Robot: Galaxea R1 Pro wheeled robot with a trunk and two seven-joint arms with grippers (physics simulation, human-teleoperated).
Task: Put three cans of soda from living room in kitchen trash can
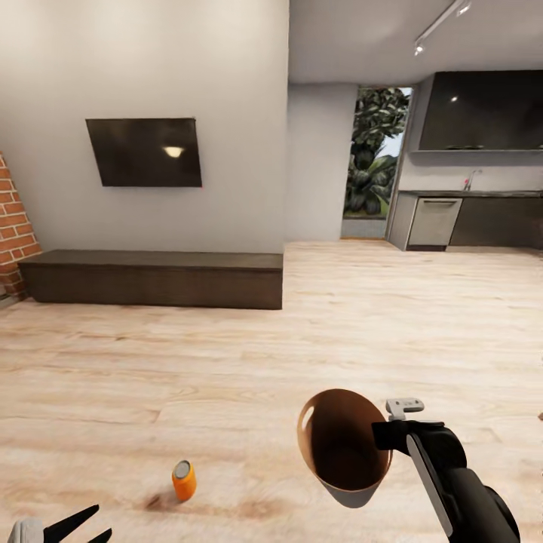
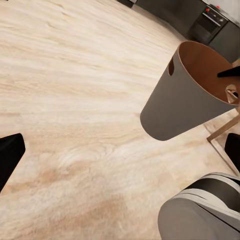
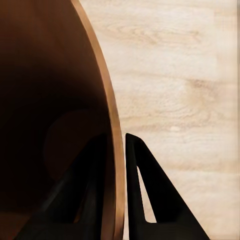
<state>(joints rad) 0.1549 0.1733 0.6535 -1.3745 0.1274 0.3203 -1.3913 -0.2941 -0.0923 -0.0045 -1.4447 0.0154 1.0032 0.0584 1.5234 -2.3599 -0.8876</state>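
- Held aloft over the wood floor, tilted mouth-up toward the camera: the tash can, pinched at its rim by the right gripper; glossy orange-brown inside, pale grey outside
- Upright on the floor, well left of the bin: one orange can of soda
- At the lower left corner: dark fingertips of the left gripper, spread apart
- Behind: wall TV, long low dark bench, brick edge; farther right, the kitchen with steel-fronted dishwasher and tall window
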